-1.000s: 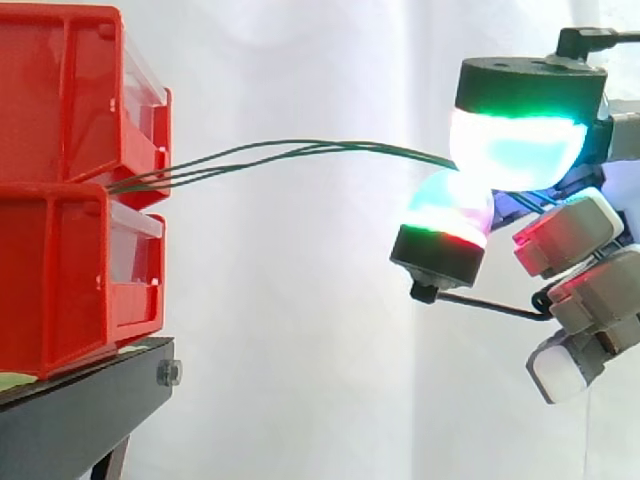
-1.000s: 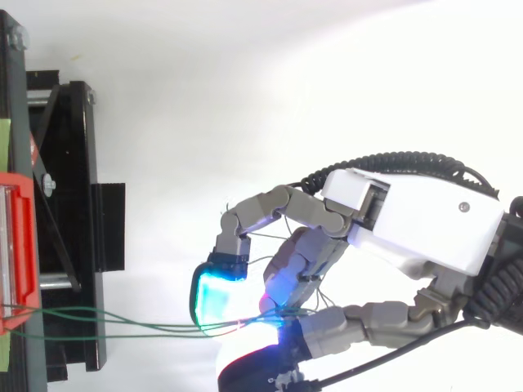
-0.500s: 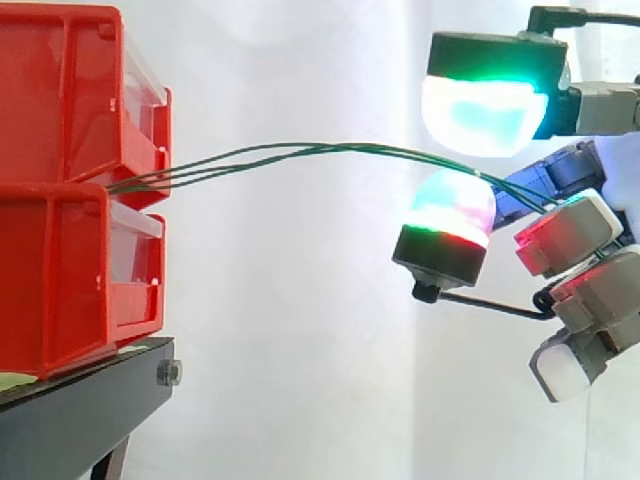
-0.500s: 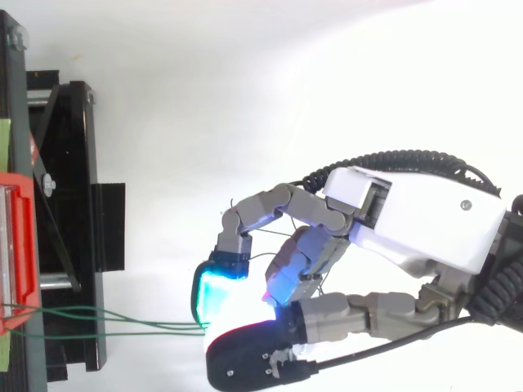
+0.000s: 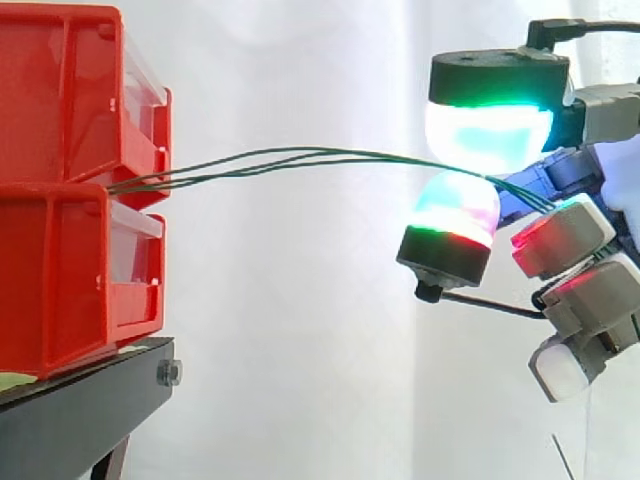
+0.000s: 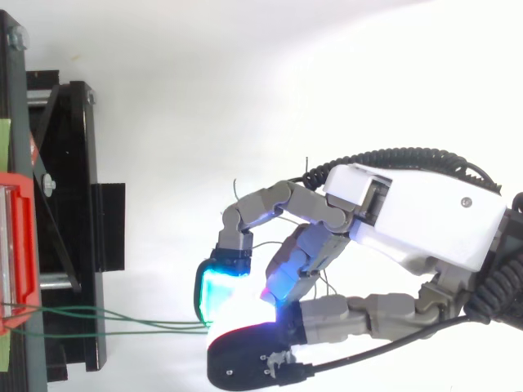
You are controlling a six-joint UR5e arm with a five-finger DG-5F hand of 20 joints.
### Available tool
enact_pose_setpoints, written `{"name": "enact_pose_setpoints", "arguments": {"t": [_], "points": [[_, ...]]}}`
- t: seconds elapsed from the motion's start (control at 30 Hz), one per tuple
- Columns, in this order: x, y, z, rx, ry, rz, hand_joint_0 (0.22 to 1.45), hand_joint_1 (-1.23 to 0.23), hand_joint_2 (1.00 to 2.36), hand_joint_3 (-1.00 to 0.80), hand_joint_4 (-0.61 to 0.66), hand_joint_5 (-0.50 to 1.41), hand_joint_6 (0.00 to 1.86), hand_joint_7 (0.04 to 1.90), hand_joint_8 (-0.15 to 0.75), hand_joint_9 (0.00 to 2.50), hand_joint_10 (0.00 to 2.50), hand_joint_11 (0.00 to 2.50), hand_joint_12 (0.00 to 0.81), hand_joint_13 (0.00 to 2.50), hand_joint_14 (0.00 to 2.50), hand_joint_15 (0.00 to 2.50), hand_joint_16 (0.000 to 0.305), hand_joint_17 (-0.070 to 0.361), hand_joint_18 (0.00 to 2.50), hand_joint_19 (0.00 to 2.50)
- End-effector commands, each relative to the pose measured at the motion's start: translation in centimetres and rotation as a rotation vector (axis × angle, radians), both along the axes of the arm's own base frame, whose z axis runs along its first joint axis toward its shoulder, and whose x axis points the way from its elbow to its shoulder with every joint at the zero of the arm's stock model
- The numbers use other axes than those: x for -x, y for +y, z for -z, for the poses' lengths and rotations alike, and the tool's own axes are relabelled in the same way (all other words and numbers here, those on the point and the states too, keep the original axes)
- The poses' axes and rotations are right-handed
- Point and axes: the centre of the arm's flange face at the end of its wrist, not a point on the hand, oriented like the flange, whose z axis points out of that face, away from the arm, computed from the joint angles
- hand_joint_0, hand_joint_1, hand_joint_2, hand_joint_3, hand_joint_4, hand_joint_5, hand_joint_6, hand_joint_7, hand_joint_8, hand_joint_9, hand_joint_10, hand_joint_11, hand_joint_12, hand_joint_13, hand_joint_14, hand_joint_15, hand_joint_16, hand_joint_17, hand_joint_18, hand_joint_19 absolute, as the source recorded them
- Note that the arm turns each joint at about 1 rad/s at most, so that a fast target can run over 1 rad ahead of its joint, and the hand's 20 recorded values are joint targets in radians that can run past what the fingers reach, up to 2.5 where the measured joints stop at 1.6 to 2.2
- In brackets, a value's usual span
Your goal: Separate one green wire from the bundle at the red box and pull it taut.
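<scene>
— Side view first: what are the fingers doing?

— The hand (image 5: 590, 295) comes in from the right. Two glowing pads meet, an upper cyan-green pad (image 5: 488, 130) directly over a lower cyan-and-red pad (image 5: 455, 205). They pinch the thin green wires (image 5: 300, 152) between them. I cannot tell how many strands are caught. The other fingers (image 5: 562, 235) curl below and behind the pinch.

— And the wires away from the pinch?

— They run left from the pads in a shallow arch, not straight, to two stacked red plastic bins (image 5: 65, 90). They enter where the upper bin meets the lower. The bins sit on a black metal stand (image 5: 80, 410), well left of the fingers, before a white curtain (image 5: 300, 330).

— And from the top?

— The hand's white back (image 6: 409, 216) lies to the right. A cyan pad (image 6: 216, 290) and a black-backed pad (image 6: 245, 359) press together at the wires' near end. From there the wires (image 6: 176, 325) fan apart leftward to the red bin's edge (image 6: 16, 245), passing over the stand (image 6: 61, 204).
</scene>
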Motion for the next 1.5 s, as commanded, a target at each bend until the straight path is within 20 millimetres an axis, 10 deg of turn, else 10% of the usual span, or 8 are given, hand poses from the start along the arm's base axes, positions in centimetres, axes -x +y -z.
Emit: {"name": "enact_pose_setpoints", "arguments": {"t": [0.0, 0.8, 1.13, 1.47], "points": [[0.00, 0.03, 0.00, -0.001, -0.001, 0.000, 0.69, -0.88, 1.02, -0.20, -0.06, -0.17, 0.93, 1.11, 0.239, 1.22, 0.02, 0.97, 0.349, 1.18, 0.03, 1.00, 0.049, 0.111, 0.72, 0.58], [0.05, -0.09, 0.01, 0.000, 0.004, 0.001, 0.56, -0.73, 1.00, -0.50, 0.08, -0.16, 0.91, 0.99, 0.240, 1.28, 0.02, 0.98, 0.359, 1.23, 0.03, 1.02, 0.050, 0.112, 0.74, 0.61], [0.07, -0.09, 0.08, 0.002, 0.006, 0.000, 0.51, -0.69, 1.00, -0.50, 0.11, -0.17, 0.91, 0.96, 0.247, 1.46, 0.00, 1.55, 0.356, 1.37, 0.02, 1.28, 0.054, 0.121, 0.80, 0.61], [0.06, -0.32, -0.09, 0.001, 0.003, 0.004, 0.50, -0.62, 1.00, -0.50, 0.12, -0.18, 0.91, 0.91, 0.248, 1.42, 0.42, 1.44, 0.355, 1.44, 0.02, 1.39, 0.055, 0.124, 0.81, 0.63]]}}
